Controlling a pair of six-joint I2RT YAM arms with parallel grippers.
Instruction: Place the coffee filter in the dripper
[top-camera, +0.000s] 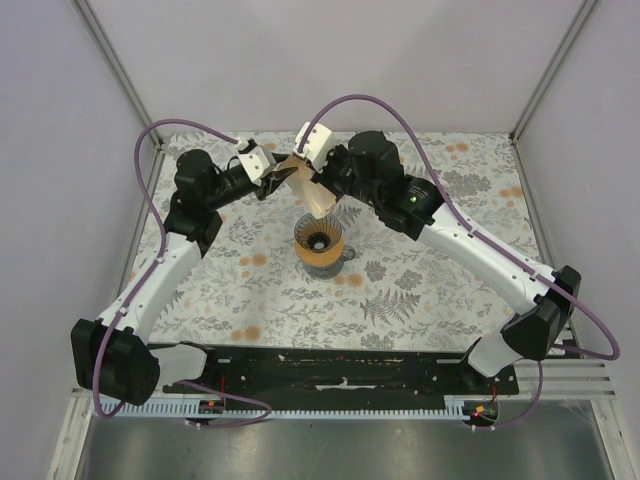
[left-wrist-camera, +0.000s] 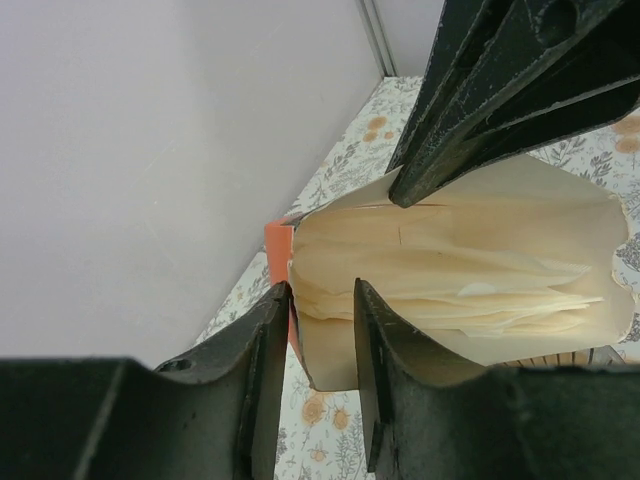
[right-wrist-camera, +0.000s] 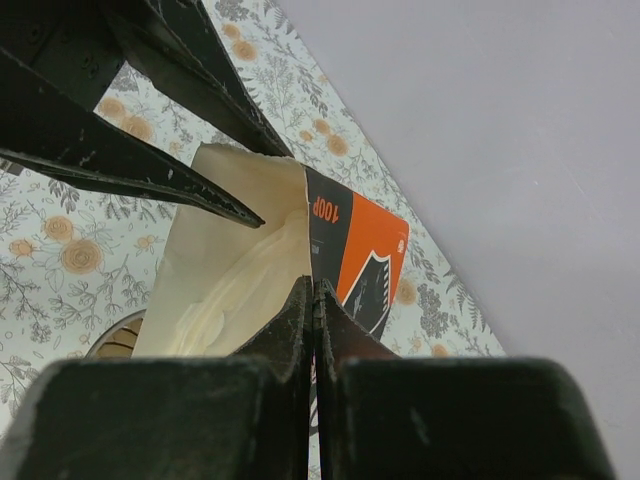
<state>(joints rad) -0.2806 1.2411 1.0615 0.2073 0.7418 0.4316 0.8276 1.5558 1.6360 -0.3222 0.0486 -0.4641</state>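
Coffee filter (left-wrist-camera: 500, 205), a thin cream-white paper sheet with a curved, fan-like edge, sits at the mouth of an orange cardboard carton (right-wrist-camera: 365, 250) held in the air over the far middle of the flowered tabletop (top-camera: 430, 290); the right gripper (right-wrist-camera: 314, 290) has its fingers pressed together on the edge of the carton's printed wall, though it cannot be told whether a paper is pinched too; the left gripper (left-wrist-camera: 320, 292) straddles the carton's corner, its fingers still closing on the wall with a loose stack of cream papers (left-wrist-camera: 470, 300) behind it; the dripper (top-camera: 320, 243), a small grey see-through ribbed cone with a tan-brown round collar and a side handle, stands upright on the tabletop just below and nearward of the two grippers; in the top view the pale sheet slopes down from the grippers toward the dripper's far rim, near it but apart; the right arm is the one carrying the carton, so the coming move likely turns on peeling the limp paper free of the stack and lowering it into the open cone.
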